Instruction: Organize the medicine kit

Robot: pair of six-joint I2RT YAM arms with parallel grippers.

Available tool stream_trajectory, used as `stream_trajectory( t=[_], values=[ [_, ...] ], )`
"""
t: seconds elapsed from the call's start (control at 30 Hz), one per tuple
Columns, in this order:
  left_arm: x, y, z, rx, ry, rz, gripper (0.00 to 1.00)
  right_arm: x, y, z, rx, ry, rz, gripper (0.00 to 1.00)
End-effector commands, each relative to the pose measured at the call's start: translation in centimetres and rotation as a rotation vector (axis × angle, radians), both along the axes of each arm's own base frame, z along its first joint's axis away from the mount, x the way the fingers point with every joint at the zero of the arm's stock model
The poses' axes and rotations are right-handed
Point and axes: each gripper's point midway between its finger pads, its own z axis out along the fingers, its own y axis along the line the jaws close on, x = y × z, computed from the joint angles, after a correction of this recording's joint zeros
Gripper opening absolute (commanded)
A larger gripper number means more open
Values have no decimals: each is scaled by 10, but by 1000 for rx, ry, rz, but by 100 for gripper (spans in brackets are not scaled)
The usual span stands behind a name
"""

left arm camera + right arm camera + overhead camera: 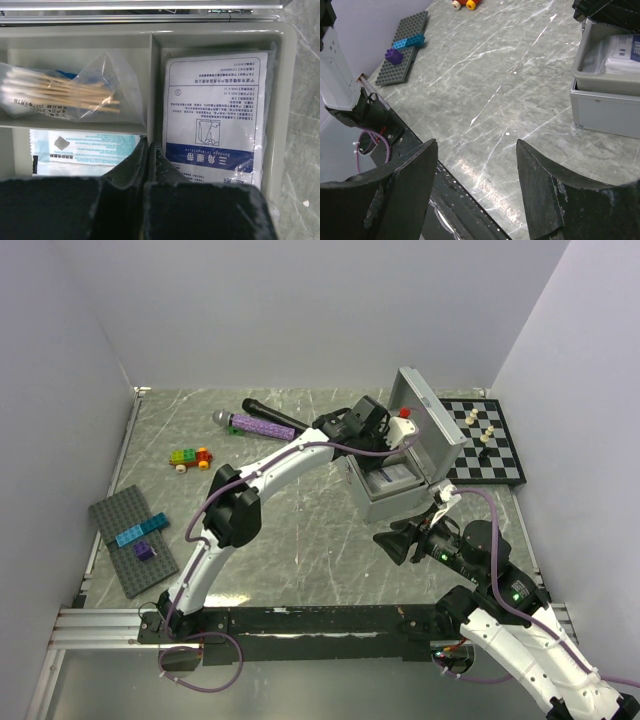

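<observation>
Far right on table (300,530), by chessboard (490,440), medicine kit (400,485) sits lid-up, grey tray (281,100) holding bandage pkt (215,110) + swab bag (70,95). L gripper (148,149) jaws pressed together over tray divider (155,75); R gripper (476,145) jaws spread, near kit front.

We see a silver-grey case (397,505) holding a paler grey tray (282,75). Inside lie a white packet (215,115) with dark blue print and a solid blue band, a clear bag (107,75) of tan sticks with white tips, and a pale teal packet (85,147). The table (300,530) is grey-green marble veined in white. The chessboard (500,455) is checked black and white. The studded plate (115,515) is dark grey, carrying a light blue brick (140,531) and a purple brick (144,551).
</observation>
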Motion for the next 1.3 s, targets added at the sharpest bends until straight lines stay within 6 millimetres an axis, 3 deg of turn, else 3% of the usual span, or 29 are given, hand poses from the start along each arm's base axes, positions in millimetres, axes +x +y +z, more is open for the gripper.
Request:
stream_trajectory(
  t=[0.0,0.27,0.7,1.07,1.13,1.27],
  values=[
    [13,-8,14,-28,-60,26,1,-1,1,18,35,-46,6,71],
    [25,-8,29,-50,-125,71,1,0,1,15,37,-44,1,71],
    [5,-21,22,-115,-27,-3,1,-1,0,16,39,-44,0,71],
    [8,-16,19,-121,-8,22,2,-2,0,15,42,-40,1,71],
    [10,-16,23,-127,-17,40,8,-1,0,15,41,-41,-2,71],
    [14,-12,39,-144,-46,65,39,-1,0,16,41,-41,-2,71]
  ],
)
